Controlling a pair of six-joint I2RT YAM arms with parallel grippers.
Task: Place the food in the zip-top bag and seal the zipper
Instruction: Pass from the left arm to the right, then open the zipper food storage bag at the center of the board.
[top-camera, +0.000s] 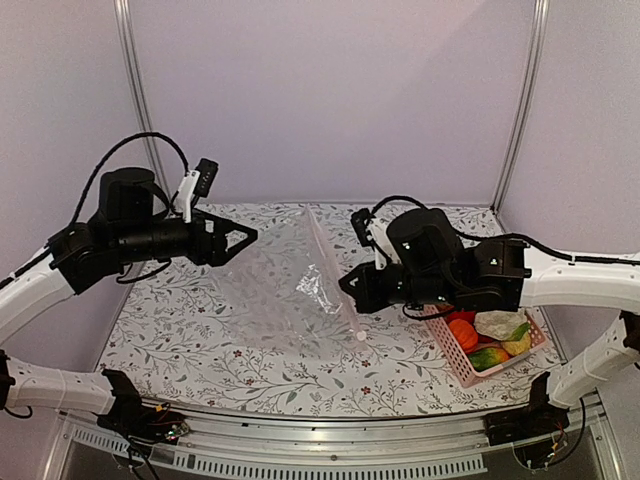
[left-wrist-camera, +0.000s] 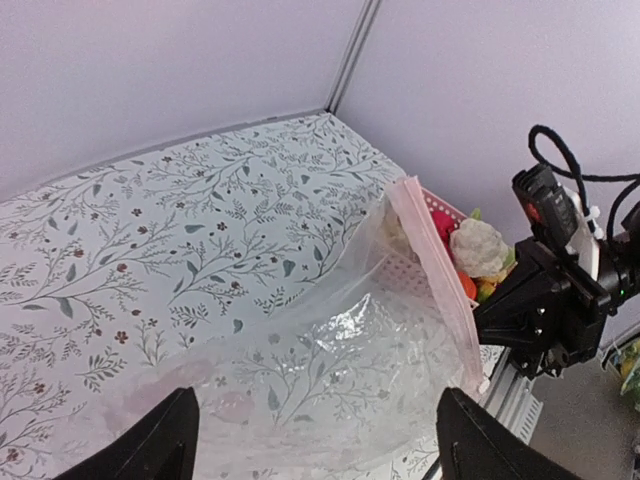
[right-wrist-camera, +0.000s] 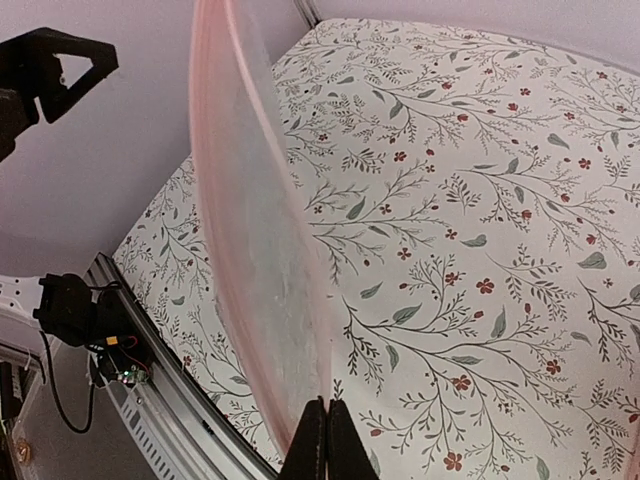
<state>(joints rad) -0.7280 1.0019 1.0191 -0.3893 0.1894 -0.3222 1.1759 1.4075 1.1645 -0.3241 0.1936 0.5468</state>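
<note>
Now | left gripper (top-camera: 248, 236) aloft, spread | right gripper (right-wrist-camera: 325, 432) (aloft) pinching zipper (right-wrist-camera: 205, 150)

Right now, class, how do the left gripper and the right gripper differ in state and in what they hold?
The left gripper is open, its jaws wide apart; the right gripper is shut. The left gripper holds nothing and hangs over the zip-top bag; the right gripper pinches the bag's pink zipper strip. Both are black and work at the same bag.
</note>
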